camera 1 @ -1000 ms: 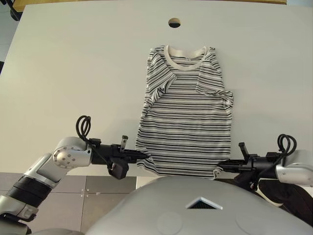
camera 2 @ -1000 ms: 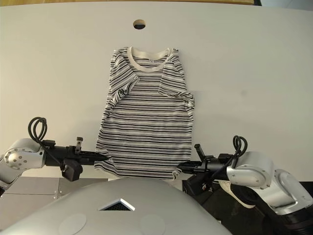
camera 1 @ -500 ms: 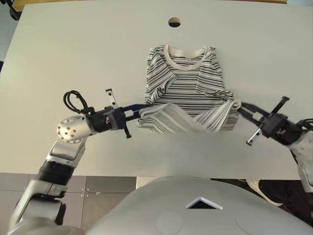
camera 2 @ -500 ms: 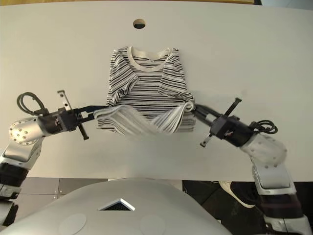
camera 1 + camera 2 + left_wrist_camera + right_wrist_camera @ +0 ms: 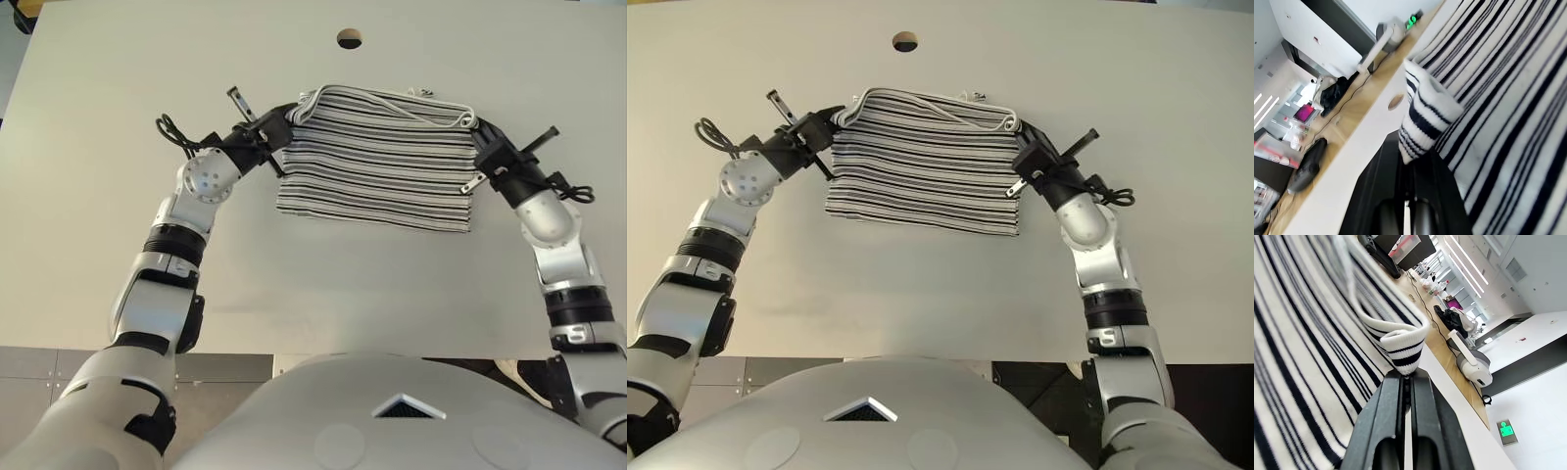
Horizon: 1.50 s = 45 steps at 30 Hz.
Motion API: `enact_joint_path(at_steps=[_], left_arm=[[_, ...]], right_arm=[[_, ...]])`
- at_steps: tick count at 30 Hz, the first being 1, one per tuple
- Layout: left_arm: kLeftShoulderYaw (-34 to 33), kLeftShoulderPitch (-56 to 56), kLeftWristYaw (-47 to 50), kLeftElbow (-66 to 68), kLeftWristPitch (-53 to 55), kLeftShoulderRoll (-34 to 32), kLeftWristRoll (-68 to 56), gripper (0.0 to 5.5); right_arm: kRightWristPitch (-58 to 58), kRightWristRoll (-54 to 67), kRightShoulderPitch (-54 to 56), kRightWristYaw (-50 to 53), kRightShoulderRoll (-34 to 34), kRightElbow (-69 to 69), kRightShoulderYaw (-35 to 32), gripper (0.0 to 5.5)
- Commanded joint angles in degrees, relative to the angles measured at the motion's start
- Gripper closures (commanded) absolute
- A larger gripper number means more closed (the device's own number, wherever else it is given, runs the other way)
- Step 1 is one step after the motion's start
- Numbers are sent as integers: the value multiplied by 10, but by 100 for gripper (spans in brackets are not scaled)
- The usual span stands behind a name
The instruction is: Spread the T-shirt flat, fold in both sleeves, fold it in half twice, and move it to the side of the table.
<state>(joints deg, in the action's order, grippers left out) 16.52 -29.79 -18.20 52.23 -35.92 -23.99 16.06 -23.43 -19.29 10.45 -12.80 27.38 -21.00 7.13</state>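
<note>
One white desk (image 5: 98, 245) carries the striped T-shirt (image 5: 377, 162), doubled over, nr far edge. L gripper (image 5: 287, 119) clamped on its far-left corner, R gripper (image 5: 476, 129) on far-right corner. Cable hole (image 5: 349, 39) just beyond.

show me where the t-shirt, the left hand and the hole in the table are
T-shirt (image 5: 377, 162): left eye view, middle of the folded striped cloth.
left hand (image 5: 286, 125): left eye view, fingertips pinching the cloth's corner.
hole (image 5: 349, 39): left eye view, centre of the round opening.
</note>
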Motion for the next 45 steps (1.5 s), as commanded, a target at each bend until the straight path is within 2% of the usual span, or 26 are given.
enact_joint_path(at_steps=[1,4,14,16,18,21,24,26,29,34,38,40,45], left_arm=[[16,-42,39,82,-11,16,40,540],[20,-52,54,117,-7,25,51,540],[-19,-94,115,181,45,57,32,391],[-27,-99,127,189,54,57,31,349],[-31,-93,156,190,60,41,35,317],[-38,-53,225,173,52,-4,50,282],[-56,-10,285,122,29,-31,45,242],[-87,20,330,68,16,-32,25,211],[-122,69,370,-34,21,-17,8,174],[-144,151,351,-231,71,14,-13,86],[-151,203,331,-339,102,23,-11,24],[-148,223,315,-370,107,24,-10,3],[-143,238,293,-397,113,35,-6,3]], right_arm=[[4,-30,61,33,-10,-70,14,538],[1,-47,102,50,-15,-122,28,529],[-14,-61,171,106,-22,-270,41,364],[-24,-63,168,113,-16,-269,44,361],[-42,-67,111,102,16,-166,40,361],[-58,-48,-42,13,96,88,30,361],[-36,-40,-145,-58,155,223,16,361],[-25,-56,-168,-93,173,245,29,361],[-9,-108,-146,-133,177,216,69,361],[-10,-180,-74,-160,179,146,121,361],[-17,-180,-96,-173,193,183,130,361],[-40,-156,-134,-200,228,228,129,361],[-63,-93,-199,-267,307,315,112,361]])
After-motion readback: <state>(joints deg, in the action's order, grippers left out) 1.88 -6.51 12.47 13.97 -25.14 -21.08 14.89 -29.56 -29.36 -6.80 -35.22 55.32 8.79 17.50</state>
